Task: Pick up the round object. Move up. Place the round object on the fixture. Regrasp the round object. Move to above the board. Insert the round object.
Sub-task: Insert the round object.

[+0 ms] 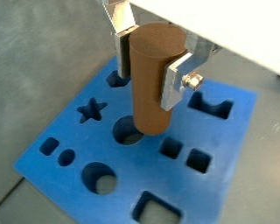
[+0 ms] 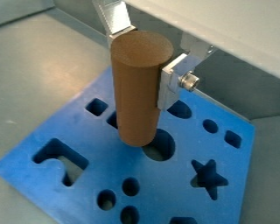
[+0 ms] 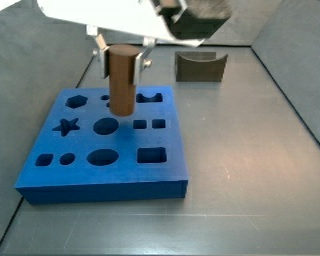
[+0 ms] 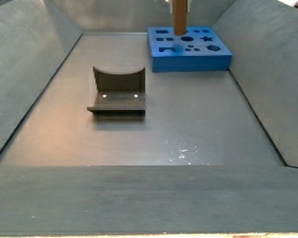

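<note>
The end effector point(image 1: 152, 61) hangs over the large blue rectangular board with shaped holes point(image 1: 60, 131), its flat silver fingers point(image 1: 171, 79) clamped on either side of the smooth reddish-brown cylinder peg point(image 1: 154, 79). The peg is held upright, gripped along its upper part, in both wrist views point(image 2: 139, 87). Its lower end sits directly over a round hole point(image 2: 157, 147) near the middle of the board; it has not yet entered the hole. In a side view the peg point(image 3: 120, 78) stands above the board point(image 3: 103, 175), which lies flat on the grey bench point(image 3: 243, 180). Well beyond the board, the small dark block with a curved notch in its top point(image 3: 200, 66) stands on the bench, unoccupied. From the opposite side view this fixture point(image 4: 116, 91) lies nearer, the board point(image 4: 189, 58) farther back.
</note>
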Robot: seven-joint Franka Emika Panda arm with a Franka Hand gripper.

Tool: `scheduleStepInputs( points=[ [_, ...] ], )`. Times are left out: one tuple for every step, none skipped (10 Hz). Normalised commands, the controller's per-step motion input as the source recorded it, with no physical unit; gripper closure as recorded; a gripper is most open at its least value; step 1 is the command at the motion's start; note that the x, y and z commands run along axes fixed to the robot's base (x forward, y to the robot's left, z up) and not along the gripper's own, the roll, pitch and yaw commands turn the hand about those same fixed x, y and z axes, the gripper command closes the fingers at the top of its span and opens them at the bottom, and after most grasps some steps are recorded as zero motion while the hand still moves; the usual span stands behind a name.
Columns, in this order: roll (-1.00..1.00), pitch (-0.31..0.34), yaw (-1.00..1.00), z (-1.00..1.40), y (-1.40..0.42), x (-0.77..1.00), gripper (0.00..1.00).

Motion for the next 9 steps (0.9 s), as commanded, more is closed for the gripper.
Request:
scheduleStepInputs(
  points=[
    [0.00, 0.000, 0.00, -0.05, 0.00, -0.09, 1.00],
    [0.00, -0.066, 0.00, -0.03, -0.21, -0.75, 1.00],
    [0.00, -0.160, 0.00, 0.00, -0.18, -0.61, 1.00],
    [0.00, 0.000, 0.00, 0.00, 0.00, -0.02, 1.00],
    [0.00, -0.123, 0.00, -0.03, -0.18, -0.21, 1.00],
    [0.00, -0.434, 0.13, -0.01, -0.17, -0.38, 1.00],
    [0.00, -0.403, 0.13, 0.00, -0.13, -0.31, 1.00],
    [0.00, -0.051, 0.00, -0.01, 0.00, 0.00, 1.00],
    [-0.17, -0.294, 0.00, -0.30, 0.00, 0.00, 1.00]
  ],
)
